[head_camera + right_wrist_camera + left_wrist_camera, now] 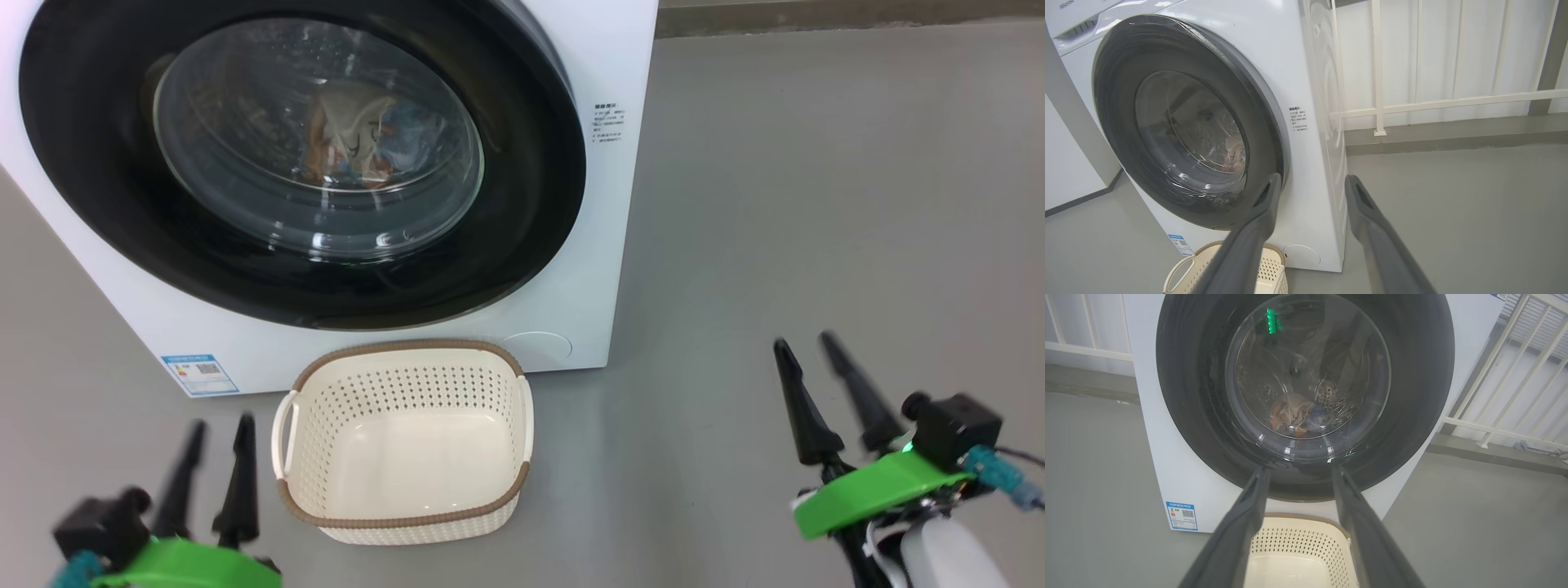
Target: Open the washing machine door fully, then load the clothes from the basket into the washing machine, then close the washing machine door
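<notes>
Cream perforated basket (408,384) sits before the glossy round door (535,204).

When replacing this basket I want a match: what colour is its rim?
Brown rim, woven look; the head view shows it best.

Door (535,163) shut, clothes (359,143) inside, basket (408,519) empty

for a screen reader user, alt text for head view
A white washing machine with its round black door shut, clothes visible through it; an empty cream basket on the floor before it, between the left gripper and right gripper, fingers apart.
</notes>
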